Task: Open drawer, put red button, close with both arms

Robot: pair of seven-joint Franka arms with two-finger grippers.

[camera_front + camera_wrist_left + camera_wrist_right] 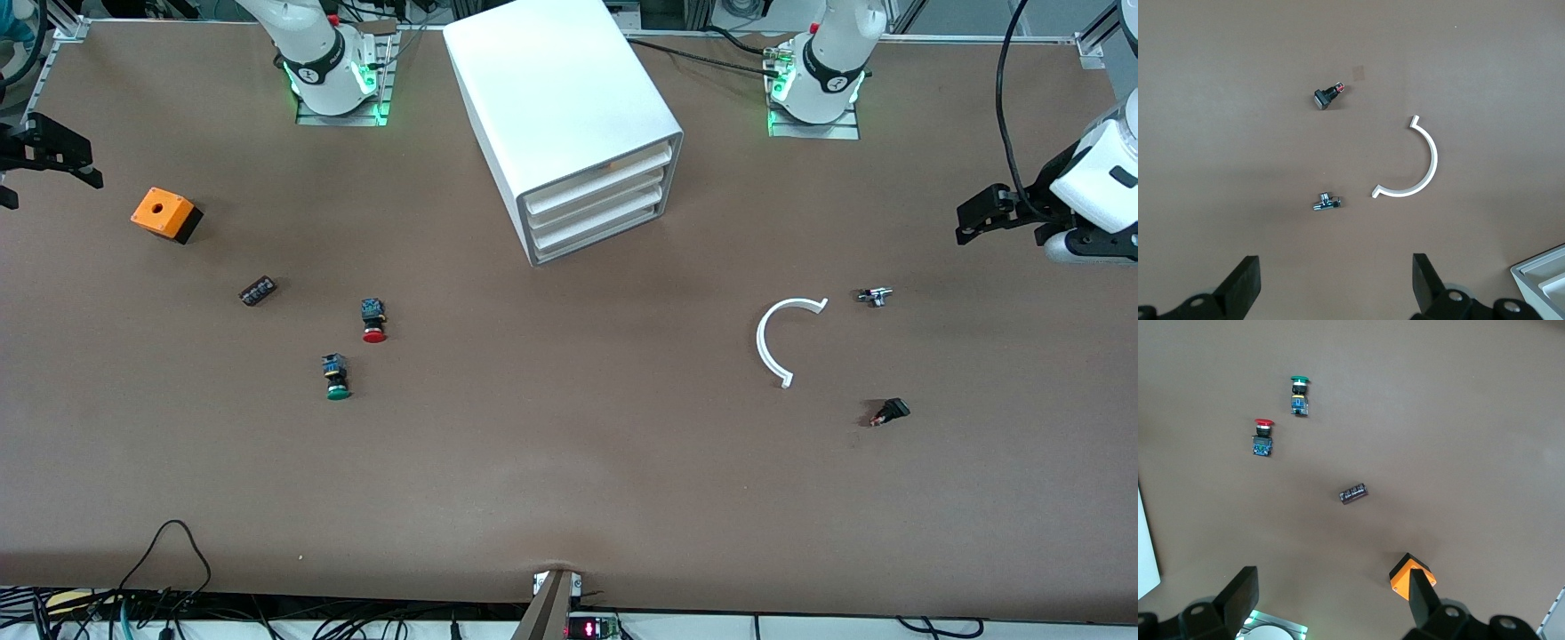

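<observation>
Drawer [597,205]: middle of cabinet [569,124], upper centre, closed.
Red button [373,322]: on table, left-centre, untouched.
Left gripper [987,213]: right edge, fingers spread, empty.
Right gripper [49,151]: left edge, fingers spread, empty.
Progress: nothing done yet.

brown tabletop [569,480] | cables [169,569] at near edge | even light

Red button [374,334] cap red, white drawer [597,206], brown table [569,462].

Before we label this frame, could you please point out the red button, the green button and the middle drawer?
red button [374,335], front view, red cap.
green button [338,393], front view, green cap.
middle drawer [596,207], front view, front edge.
</observation>
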